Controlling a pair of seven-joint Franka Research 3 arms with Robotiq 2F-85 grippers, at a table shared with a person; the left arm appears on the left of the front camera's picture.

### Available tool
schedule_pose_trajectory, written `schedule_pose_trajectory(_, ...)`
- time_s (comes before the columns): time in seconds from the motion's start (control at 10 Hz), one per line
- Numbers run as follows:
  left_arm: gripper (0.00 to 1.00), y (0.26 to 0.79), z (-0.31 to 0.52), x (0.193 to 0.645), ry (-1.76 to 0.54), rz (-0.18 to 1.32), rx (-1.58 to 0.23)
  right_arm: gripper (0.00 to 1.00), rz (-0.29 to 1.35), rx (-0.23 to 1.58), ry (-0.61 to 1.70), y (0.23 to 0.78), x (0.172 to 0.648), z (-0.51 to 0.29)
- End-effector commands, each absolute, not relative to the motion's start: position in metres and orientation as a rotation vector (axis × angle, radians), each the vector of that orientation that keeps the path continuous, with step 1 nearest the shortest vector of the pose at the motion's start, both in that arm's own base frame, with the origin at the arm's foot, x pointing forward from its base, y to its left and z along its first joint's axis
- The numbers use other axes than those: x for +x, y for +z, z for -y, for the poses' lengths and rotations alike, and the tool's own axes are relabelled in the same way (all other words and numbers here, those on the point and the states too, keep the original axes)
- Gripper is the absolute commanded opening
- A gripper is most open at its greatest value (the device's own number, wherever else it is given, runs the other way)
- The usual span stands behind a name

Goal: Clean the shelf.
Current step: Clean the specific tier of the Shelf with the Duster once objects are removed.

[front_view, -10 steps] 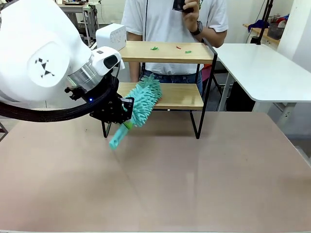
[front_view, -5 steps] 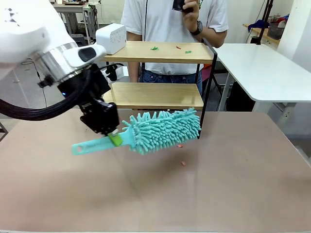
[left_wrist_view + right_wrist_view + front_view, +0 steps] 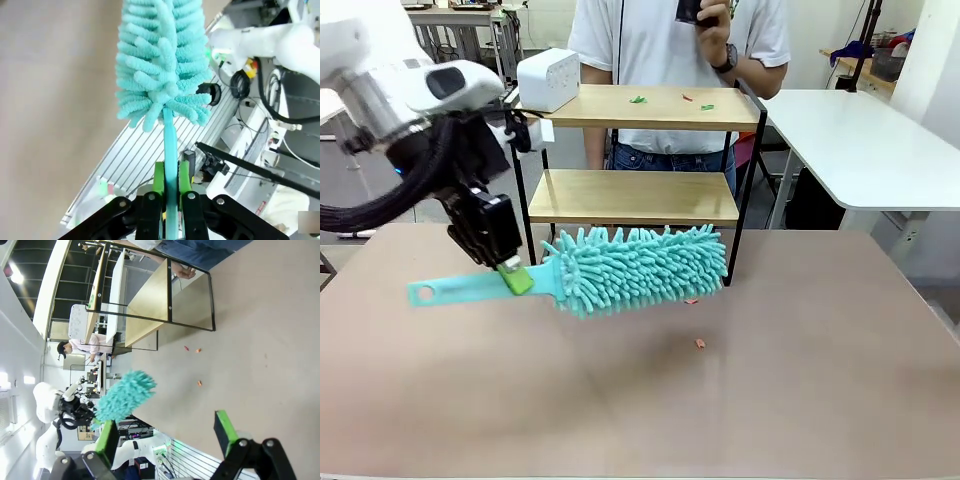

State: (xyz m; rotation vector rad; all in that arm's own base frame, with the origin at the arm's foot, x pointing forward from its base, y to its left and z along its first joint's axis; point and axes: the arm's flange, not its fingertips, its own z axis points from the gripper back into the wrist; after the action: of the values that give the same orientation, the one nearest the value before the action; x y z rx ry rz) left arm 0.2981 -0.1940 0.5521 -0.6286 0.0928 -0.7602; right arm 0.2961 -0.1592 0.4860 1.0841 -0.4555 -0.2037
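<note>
Before the shelf [image 3: 635,197], the left gripper [image 3: 517,278] clamps a teal duster [image 3: 640,268], whose head partly hides the front legs; the right gripper [image 3: 166,430] is spread, empty.

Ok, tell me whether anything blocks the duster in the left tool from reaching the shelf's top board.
Nothing visible does. The left tool holds the duster in front of the shelf's lower board; only open air separates it from the top board, where small scraps lie.

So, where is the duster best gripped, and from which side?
On the flat handle, not the soft head. It lies about level, so come from above with jaws on its two flat faces, as the left gripper does just behind the head.
</note>
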Motion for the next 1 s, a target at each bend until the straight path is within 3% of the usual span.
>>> schedule_pose_trajectory(0.0, 0.12, 0.591, 0.127, 0.247, -0.799, 0.084, -0.658, 1.00, 0.485, 1.100, -0.182, 0.486, 0.298, 0.158)
schedule_pose_trajectory(0.2, 0.12, 0.609, 0.039, 0.197, -0.540, 0.332, -0.660, 1.00, 0.485, 1.100, -0.182, 0.486, 0.298, 0.158)
schedule_pose_trajectory(0.5, 0.12, 0.590, -0.054, 0.154, -0.177, 0.515, -0.744, 1.00, 0.485, 1.100, -0.182, 0.486, 0.298, 0.158)
schedule_pose_trajectory(0.6, 0.00, 0.578, -0.076, 0.156, 0.025, 0.520, -0.754, 1.00, 0.485, 1.100, -0.182, 0.486, 0.298, 0.158)
schedule_pose_trajectory(0.9, 0.00, 0.550, -0.094, 0.206, 0.178, 0.378, -0.743, 1.00, 0.485, 1.100, -0.182, 0.486, 0.298, 0.158)
